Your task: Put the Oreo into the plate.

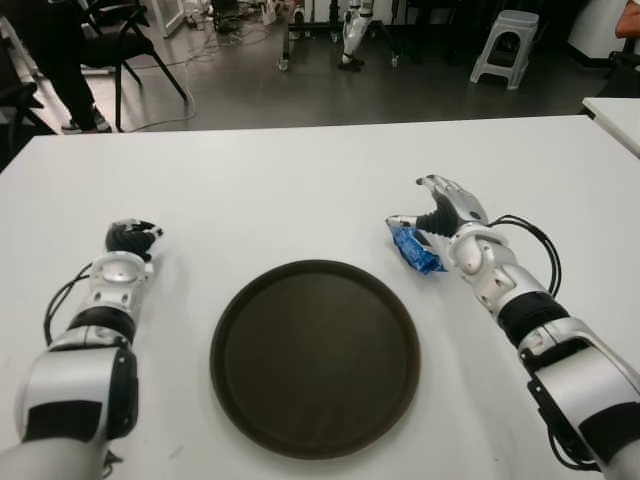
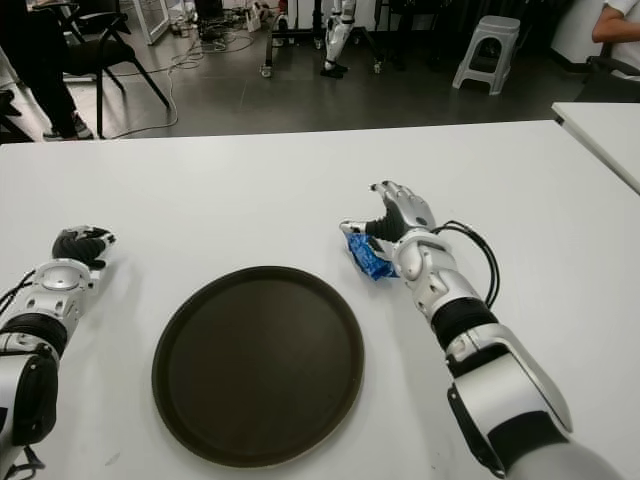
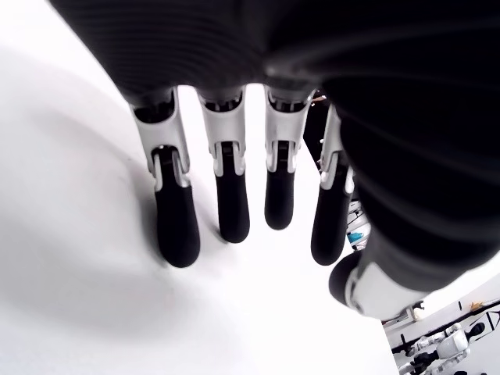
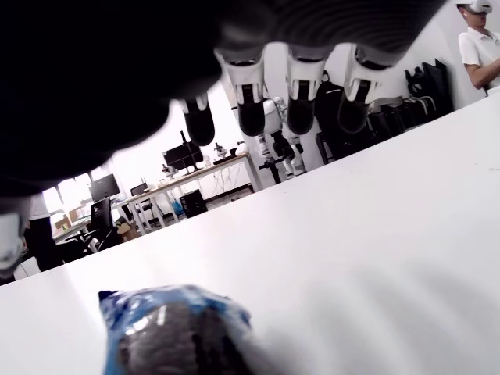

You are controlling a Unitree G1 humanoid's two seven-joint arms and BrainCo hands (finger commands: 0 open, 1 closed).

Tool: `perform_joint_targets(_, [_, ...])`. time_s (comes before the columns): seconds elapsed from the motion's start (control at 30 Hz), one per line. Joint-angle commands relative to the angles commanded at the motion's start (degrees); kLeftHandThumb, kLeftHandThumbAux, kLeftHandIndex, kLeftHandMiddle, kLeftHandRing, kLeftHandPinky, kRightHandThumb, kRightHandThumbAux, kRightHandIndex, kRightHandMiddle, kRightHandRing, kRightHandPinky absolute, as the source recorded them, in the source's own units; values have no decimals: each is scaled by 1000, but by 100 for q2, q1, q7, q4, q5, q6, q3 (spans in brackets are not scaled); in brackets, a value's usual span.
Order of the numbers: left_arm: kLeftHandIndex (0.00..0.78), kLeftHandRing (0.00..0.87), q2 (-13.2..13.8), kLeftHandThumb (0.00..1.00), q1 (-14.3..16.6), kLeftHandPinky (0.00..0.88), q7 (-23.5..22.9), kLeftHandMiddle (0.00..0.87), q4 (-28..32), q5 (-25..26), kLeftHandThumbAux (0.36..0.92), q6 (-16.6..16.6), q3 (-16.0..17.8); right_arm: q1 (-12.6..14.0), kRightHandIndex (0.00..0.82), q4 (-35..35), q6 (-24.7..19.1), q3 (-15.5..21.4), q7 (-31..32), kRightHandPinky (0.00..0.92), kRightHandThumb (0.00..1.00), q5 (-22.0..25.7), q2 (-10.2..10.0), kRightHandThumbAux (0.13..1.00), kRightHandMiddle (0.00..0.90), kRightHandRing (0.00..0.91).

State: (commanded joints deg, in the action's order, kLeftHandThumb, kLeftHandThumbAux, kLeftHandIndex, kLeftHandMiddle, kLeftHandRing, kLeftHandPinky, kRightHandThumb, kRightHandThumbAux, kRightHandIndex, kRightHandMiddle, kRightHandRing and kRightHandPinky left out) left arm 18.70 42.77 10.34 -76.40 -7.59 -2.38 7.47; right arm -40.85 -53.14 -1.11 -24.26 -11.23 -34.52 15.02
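The Oreo point(image 1: 415, 250) is a small blue wrapped pack lying on the white table point(image 1: 300, 190), just off the plate's far right rim. The plate point(image 1: 315, 360) is a round dark brown tray in front of me, with nothing on it. My right hand point(image 1: 418, 205) hovers over the pack's far end, fingers spread and thumb tip close to the wrapper, not closed on it. In the right wrist view the Oreo point(image 4: 176, 332) lies under the palm with the fingertips point(image 4: 251, 117) held above it. My left hand point(image 1: 130, 240) shows to the left of the plate, fingers point(image 3: 233, 203) relaxed and holding nothing.
A second white table point(image 1: 615, 115) juts in at the far right edge. Beyond the table's far edge are a grey stool point(image 1: 505, 45), black chairs point(image 1: 120, 40) and floor cables. A person point(image 4: 478, 47) sits at the far right.
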Motion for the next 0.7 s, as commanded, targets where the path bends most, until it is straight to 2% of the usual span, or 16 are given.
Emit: perform_joint_targets(0.7, [417,207,-35,692,13,95,27,254,-4,6,711,-49,11,270,0,899,-654,-194,278,0,0,-444,62,379,0,0])
